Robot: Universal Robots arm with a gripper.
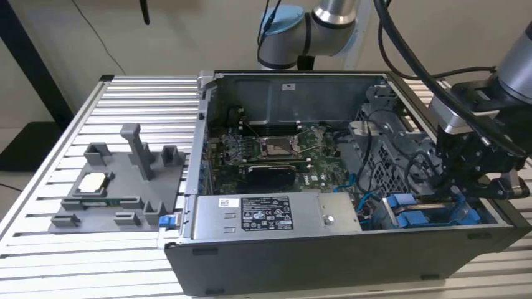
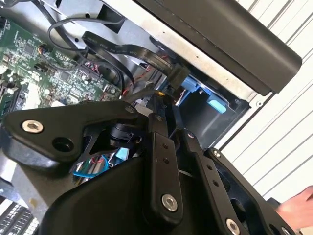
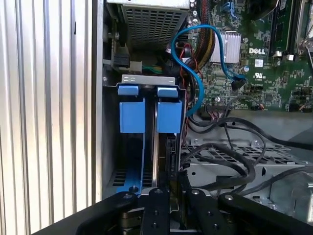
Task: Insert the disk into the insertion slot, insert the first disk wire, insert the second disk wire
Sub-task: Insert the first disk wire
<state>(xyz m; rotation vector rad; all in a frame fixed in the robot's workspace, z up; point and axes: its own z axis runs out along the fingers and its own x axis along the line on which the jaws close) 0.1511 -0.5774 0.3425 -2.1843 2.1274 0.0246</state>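
Observation:
In the first wrist view the disk (image 3: 163,159) stands on edge inside the insertion slot (image 3: 110,147), between blue plastic fittings (image 3: 132,116). My gripper (image 3: 176,198) hangs right over the disk's end, fingers close together. In the second wrist view a flat black disk wire (image 2: 122,49) runs to a black connector (image 2: 174,77) at the tips of my gripper (image 2: 164,100), which looks shut on it. In the exterior view my gripper (image 1: 455,190) is down in the case's corner on the exterior view's right, above the blue bay (image 1: 412,218).
The open PC case (image 1: 332,261) holds a motherboard (image 1: 275,149), a power supply (image 1: 266,215) and loose black and blue cables (image 3: 195,58) beside the bay. A grey fixture (image 1: 116,187) lies on the slatted table. A hand (image 2: 298,208) shows at the case's outer side.

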